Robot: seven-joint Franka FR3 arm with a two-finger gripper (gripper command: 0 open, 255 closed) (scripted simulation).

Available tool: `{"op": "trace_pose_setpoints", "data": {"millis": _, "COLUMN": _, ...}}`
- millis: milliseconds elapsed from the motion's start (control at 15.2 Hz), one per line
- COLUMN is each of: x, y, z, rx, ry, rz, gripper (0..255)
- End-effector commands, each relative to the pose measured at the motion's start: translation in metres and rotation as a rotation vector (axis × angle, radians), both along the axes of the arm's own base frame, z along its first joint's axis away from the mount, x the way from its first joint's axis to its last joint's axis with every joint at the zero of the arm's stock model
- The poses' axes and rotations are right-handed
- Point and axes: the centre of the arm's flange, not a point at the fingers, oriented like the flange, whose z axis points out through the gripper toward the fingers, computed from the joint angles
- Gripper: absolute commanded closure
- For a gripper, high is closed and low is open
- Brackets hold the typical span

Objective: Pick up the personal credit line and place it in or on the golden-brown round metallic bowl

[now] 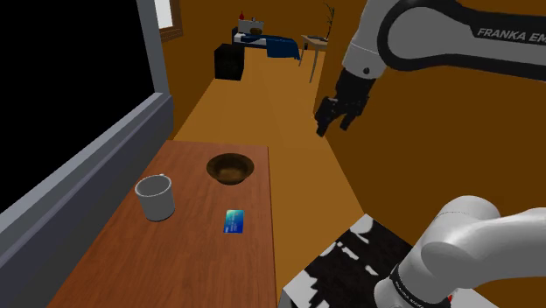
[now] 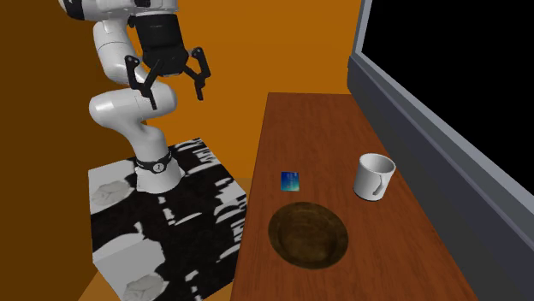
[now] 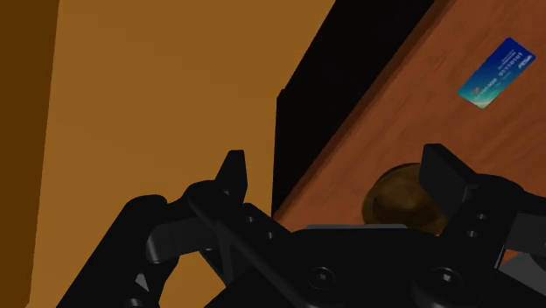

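A small blue card (image 1: 234, 221) lies flat on the wooden table (image 1: 192, 262), near its edge toward the stand; it is also the blue card (image 2: 290, 180) and the blue card (image 3: 496, 73). The brown round bowl (image 1: 230, 167) sits farther along the table, seen as the bowl (image 2: 309, 233) and the bowl (image 3: 404, 203) too. My gripper (image 1: 336, 116) hangs high in the air beside the table, off its edge, open and holding nothing; in the second exterior view the gripper (image 2: 175, 83) has its fingers spread wide.
A white mug (image 1: 157, 197) stands on the table next to the bowl, also the mug (image 2: 374, 176). A grey window ledge (image 1: 79, 184) runs along the table's far side with a black area behind it. The stand (image 2: 167, 222) sits beside the table.
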Motion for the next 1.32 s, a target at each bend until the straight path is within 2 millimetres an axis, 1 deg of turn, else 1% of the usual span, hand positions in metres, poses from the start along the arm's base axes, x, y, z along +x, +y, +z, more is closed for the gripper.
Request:
{"op": "trace_pose_setpoints", "data": {"millis": 0, "x": 0.003, "y": 0.02, "z": -0.017, "rx": -0.002, "ry": 0.002, "rz": -0.047, "gripper": 0}}
{"op": "trace_pose_setpoints", "data": {"millis": 264, "x": 0.016, "y": 0.062, "z": -0.051, "rx": -0.008, "ry": 0.008, "rz": -0.134, "gripper": 0}}
{"op": "trace_pose_setpoints", "data": {"millis": 594, "x": 0.037, "y": 0.113, "z": -0.093, "rx": -0.016, "ry": 0.015, "rz": -0.242, "gripper": 0}}
{"op": "trace_pose_setpoints", "data": {"millis": 924, "x": 0.063, "y": 0.16, "z": -0.136, "rx": -0.023, "ry": 0.023, "rz": -0.35, "gripper": 0}}
{"op": "trace_pose_setpoints", "data": {"millis": 1254, "x": 0.093, "y": 0.204, "z": -0.18, "rx": -0.031, "ry": 0.03, "rz": -0.459, "gripper": 0}}
